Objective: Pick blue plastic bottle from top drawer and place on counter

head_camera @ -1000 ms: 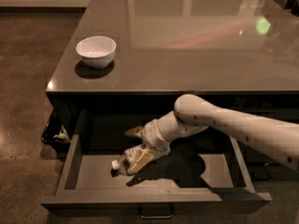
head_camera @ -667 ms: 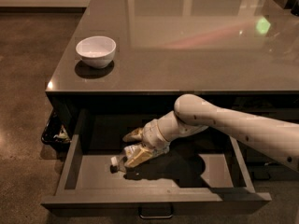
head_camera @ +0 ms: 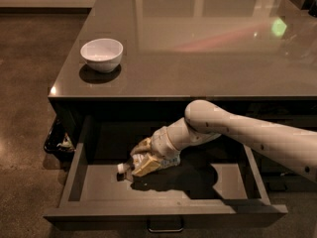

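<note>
Your end effector (head_camera: 148, 157) sits low inside the top drawer (head_camera: 223, 214), over the blue plastic bottle (head_camera: 129, 166), which lies flat with its white cap (head_camera: 120, 168) pointing left. It is closing on the bottle.

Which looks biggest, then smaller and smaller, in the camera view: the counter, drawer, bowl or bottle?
1. counter
2. drawer
3. bowl
4. bottle, though the gripper, down in the drawer, hides part of it.
</note>
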